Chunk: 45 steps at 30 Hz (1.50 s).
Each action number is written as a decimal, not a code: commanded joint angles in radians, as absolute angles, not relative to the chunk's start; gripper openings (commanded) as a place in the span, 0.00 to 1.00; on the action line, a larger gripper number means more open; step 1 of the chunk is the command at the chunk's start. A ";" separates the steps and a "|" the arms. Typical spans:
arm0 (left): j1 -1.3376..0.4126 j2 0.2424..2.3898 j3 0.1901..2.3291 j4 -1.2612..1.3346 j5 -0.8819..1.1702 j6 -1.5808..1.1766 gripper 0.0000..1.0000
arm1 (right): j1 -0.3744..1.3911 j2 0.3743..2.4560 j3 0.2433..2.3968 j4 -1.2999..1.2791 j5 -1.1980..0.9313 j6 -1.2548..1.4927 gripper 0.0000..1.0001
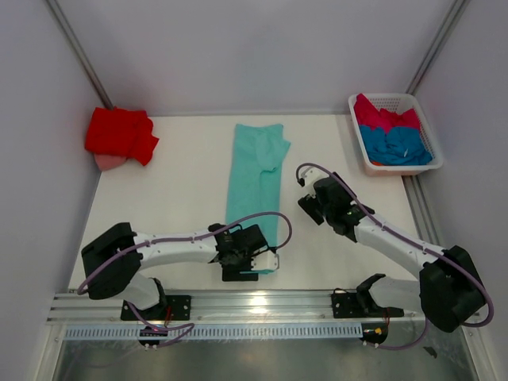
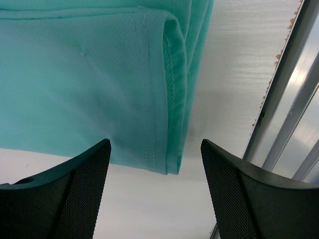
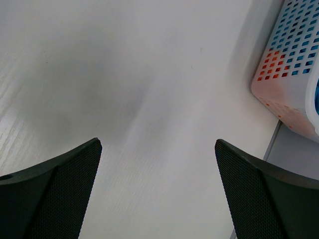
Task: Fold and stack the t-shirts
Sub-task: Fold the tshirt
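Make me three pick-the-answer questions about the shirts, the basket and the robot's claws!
1. Where does the white slatted plastic basket sit? A) the table's far right corner B) its far left corner C) its middle
2. What colour is the long folded cloth t-shirt lying mid-table? A) yellow B) mint-teal C) black
3. How is the left gripper set? A) shut on cloth B) shut on nothing C) open
Answers: 1A, beside the right wall; 2B, plain from above; 3C, a wide gap parts its jaws.

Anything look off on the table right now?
Red t-shirt at the far-left corner is a rumpled heap, not a flat fold, and appears to overhang the table edge. Mint-teal t-shirt lies in a long strip, sleeve bulging right.
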<state>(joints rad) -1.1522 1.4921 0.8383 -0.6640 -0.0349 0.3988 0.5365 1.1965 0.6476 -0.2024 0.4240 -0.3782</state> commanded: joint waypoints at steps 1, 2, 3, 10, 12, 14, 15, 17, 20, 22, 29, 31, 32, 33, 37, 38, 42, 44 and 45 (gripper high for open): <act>-1.175 1.516 0.884 -0.626 -0.051 0.377 0.75 | 0.535 1.203 0.696 -0.164 0.431 -0.357 0.99; -1.180 1.519 0.890 -0.630 -0.051 0.377 0.75 | 0.537 1.201 0.695 -0.164 0.428 -0.357 0.99; -1.186 1.519 0.893 -0.640 -0.049 0.374 0.75 | 0.535 1.201 0.695 -0.166 0.426 -0.356 0.99; -1.192 1.519 0.917 -0.667 -0.006 0.364 0.75 | 0.535 1.212 0.701 -0.170 0.417 -0.351 0.99; -1.192 1.525 0.922 -0.669 -0.006 0.361 0.75 | 0.535 1.216 0.703 -0.172 0.419 -0.351 0.99; -1.192 1.531 0.926 -0.672 0.029 0.356 0.76 | 0.534 1.221 0.703 -0.172 0.420 -0.350 0.99; -1.192 1.532 0.928 -0.672 0.034 0.354 0.75 | 0.534 1.223 0.703 -0.172 0.422 -0.351 0.99; -1.193 1.545 0.940 -0.673 0.040 0.347 0.75 | 0.534 1.223 0.703 -0.170 0.422 -0.351 0.99; -1.206 1.574 0.957 -0.679 0.035 0.342 0.75 | 0.532 1.226 0.703 -0.170 0.422 -0.351 0.99; -1.221 1.586 0.960 -0.678 0.034 0.341 0.75 | 0.532 1.224 0.703 -0.170 0.422 -0.353 0.99; -1.223 1.577 0.948 -0.678 0.008 0.334 0.75 | 0.529 1.204 0.701 -0.193 0.376 -0.351 1.00; -1.223 1.565 0.933 -0.680 -0.021 0.334 0.75 | 0.529 1.193 0.703 -0.210 0.324 -0.350 0.99; -1.221 1.546 0.927 -0.680 -0.031 0.334 0.75 | 0.529 1.187 0.703 -0.222 0.308 -0.351 1.00; -1.223 1.536 0.917 -0.678 -0.034 0.336 0.76 | 0.529 1.178 0.701 -0.229 0.296 -0.351 0.99; -1.221 1.485 0.887 -0.690 -0.060 0.339 0.76 | 0.529 1.137 0.687 -0.281 0.148 -0.390 0.99; -1.223 1.473 0.881 -0.690 -0.064 0.341 0.76 | 0.529 1.126 0.683 -0.302 0.077 -0.393 0.99; -1.194 1.390 0.859 -0.706 -0.040 0.342 0.76 | 0.529 1.075 0.669 -0.353 -0.066 -0.435 0.99; -1.161 1.358 0.848 -0.710 -0.006 0.337 0.76 | 0.529 1.045 0.664 -0.391 -0.163 -0.460 0.99; -1.134 1.342 0.847 -0.713 0.026 0.336 0.76 | 0.531 1.036 0.664 -0.408 -0.207 -0.474 0.99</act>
